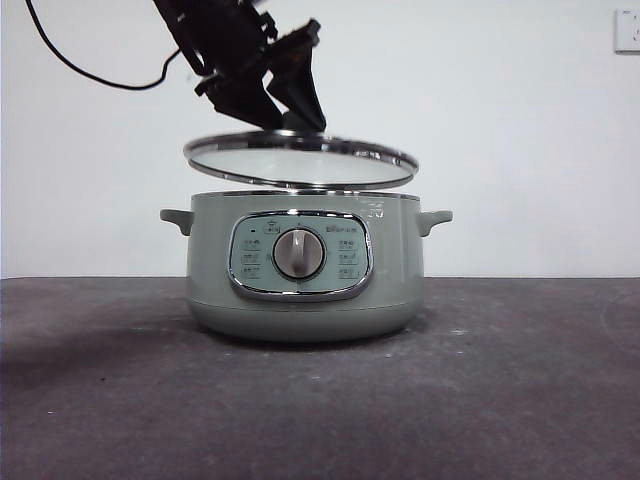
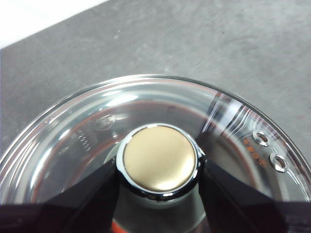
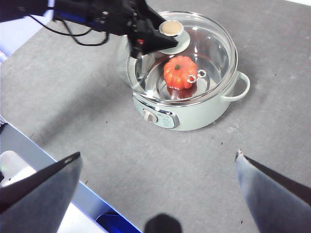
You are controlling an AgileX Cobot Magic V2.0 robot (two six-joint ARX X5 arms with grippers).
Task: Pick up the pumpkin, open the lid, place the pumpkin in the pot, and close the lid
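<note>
Pot (image 1: pixel 305 290) panel text too small to read. Left gripper (image 2: pixel 158 167) clamps the lid (image 1: pixel 300 160) knob, lid tilted just above pot; pumpkin (image 3: pixel 180 72) inside. Right gripper (image 3: pixel 158 170) spread wide, holding nothing.

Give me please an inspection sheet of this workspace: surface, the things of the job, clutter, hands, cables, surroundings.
Surface: dark grey table, speckled, with a few pale marks.
Pot: upright, dial facing the front camera.
Pumpkin: inside the pot, stem up.
Lid: held tilted just above the pot's rim, not seated.
Clutter: nothing seen.
Left hand: closed on the lid's knob, one jaw on each side.
Right hand: open, empty, high above the table and away from the pot.
Cables: black cable hanging from the left arm.
Surroundings: white wall with a socket plate.
</note>
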